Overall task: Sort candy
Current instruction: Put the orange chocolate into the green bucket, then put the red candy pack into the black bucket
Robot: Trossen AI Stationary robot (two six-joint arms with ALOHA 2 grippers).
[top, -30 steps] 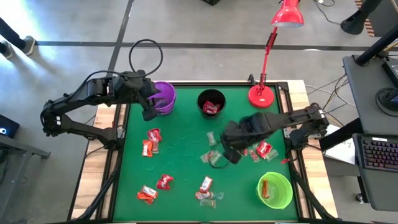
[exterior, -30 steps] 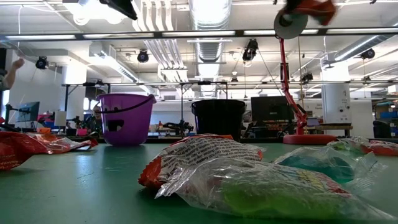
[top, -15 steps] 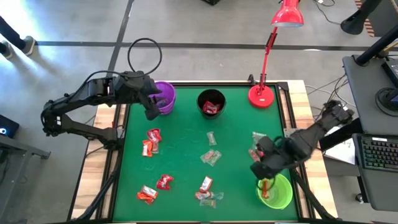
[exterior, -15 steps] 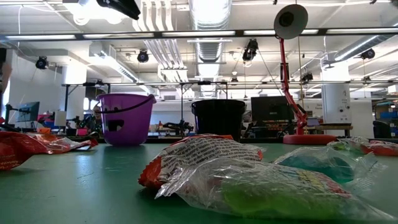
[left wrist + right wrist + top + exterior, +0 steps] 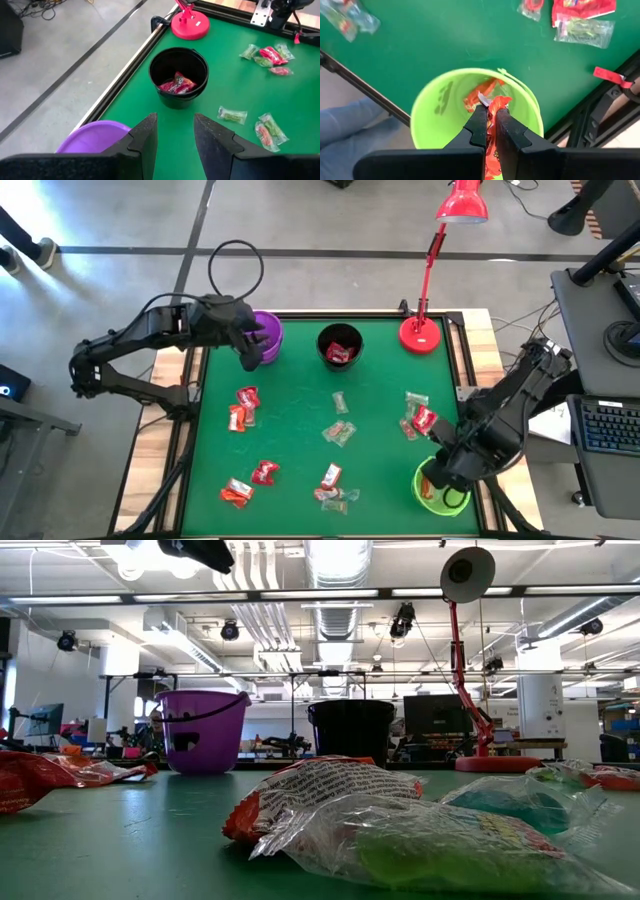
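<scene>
The candy lies scattered on the green mat [image 5: 300,420]: red pieces [image 5: 243,405] on the left, clear-green ones [image 5: 340,432] in the middle, and others [image 5: 418,418] on the right. My right gripper [image 5: 441,477] hangs over the green cup [image 5: 435,107] at the near right, shut on an orange-red candy [image 5: 495,107]. Another orange candy [image 5: 479,95] lies in that cup. My left gripper [image 5: 175,132] stands open with nothing between its fingers, next to the purple cup [image 5: 266,336]. The black cup [image 5: 340,346] holds a red candy [image 5: 178,84]. My right gripper pinches the orange-red candy between its two fingers. A crumpled wrapper end [image 5: 498,102] sticks out past the fingertips. The fingers point down from above. The candy is lifted clear, over the green cup's opening.
A red desk lamp's base [image 5: 421,334] stands at the far right corner. The table frame's rail [image 5: 360,85] runs just beyond the green cup, with a person's leg in jeans [image 5: 350,120] past it. In the low view, wrapped candy [image 5: 400,830] lies close in front.
My right gripper has moved from the middle of the mat toward the table's right and near edges, turning as it went, and now hangs over the green cup with the orange-red candy.
</scene>
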